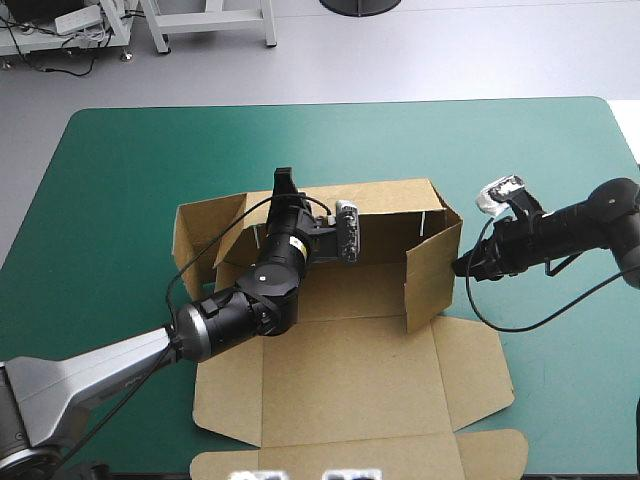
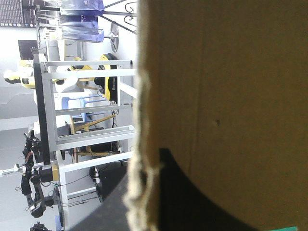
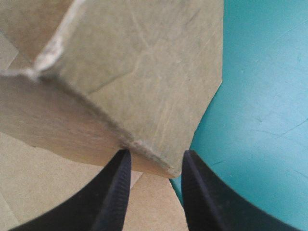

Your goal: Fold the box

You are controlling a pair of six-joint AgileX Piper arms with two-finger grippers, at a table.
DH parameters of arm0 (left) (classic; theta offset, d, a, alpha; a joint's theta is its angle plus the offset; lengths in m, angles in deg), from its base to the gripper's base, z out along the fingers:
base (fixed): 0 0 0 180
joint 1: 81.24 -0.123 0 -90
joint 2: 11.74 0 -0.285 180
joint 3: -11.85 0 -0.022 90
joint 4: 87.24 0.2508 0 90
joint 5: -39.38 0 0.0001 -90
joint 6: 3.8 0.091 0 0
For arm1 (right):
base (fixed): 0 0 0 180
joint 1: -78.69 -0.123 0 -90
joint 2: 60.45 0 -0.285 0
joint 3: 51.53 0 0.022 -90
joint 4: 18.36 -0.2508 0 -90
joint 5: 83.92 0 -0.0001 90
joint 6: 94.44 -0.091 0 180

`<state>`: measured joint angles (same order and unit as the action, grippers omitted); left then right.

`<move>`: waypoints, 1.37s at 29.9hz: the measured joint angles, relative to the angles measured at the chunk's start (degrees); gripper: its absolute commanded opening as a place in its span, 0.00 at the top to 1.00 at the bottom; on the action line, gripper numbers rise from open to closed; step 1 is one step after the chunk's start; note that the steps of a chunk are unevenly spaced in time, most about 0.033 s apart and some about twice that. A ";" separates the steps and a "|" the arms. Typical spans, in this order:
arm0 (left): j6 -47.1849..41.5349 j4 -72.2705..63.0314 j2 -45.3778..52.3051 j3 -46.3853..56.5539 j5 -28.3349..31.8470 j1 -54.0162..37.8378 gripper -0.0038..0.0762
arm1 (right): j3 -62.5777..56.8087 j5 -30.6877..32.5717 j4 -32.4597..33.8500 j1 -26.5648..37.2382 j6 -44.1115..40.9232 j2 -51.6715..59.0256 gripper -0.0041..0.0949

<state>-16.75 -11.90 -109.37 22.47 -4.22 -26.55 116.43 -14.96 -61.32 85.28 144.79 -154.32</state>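
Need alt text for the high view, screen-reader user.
Brown box half-folded on the teal-green cover: back and right walls raised, lid flat toward the near edge. Left gripper is at the back wall's left end; right gripper at the right wall's outer side.

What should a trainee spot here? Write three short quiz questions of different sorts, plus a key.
1. True or false: the box's lid lies flat on the table.
2. Which wall is the right gripper at? A far, B right, C left.
3. Fill in: the left gripper reaches the ___ wall.
Key: 1 true; 2 B; 3 far.
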 measured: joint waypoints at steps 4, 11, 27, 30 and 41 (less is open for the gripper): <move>0.00 -0.07 0.00 0.00 0.00 0.00 0.96 | -0.01 0.23 0.43 -0.69 -1.96 0.02 0.60; 0.00 -0.25 0.00 0.00 -0.02 0.00 0.96 | -0.06 -0.38 0.10 -0.82 -2.47 0.02 0.60; -0.02 -0.29 0.00 0.00 -0.81 0.00 0.96 | -0.06 -10.83 -2.89 -7.15 -2.33 0.02 0.60; -0.02 -0.29 0.00 0.00 -0.64 0.00 0.96 | -0.06 -11.96 -4.23 -7.26 -1.59 0.02 0.60; -0.42 -0.24 0.00 0.00 0.36 -0.05 0.96 | -0.18 -16.30 -9.34 -7.33 3.13 0.02 0.60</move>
<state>-17.17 -12.14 -109.37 22.47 -3.86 -26.60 116.24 -31.26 -70.67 77.96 147.93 -154.30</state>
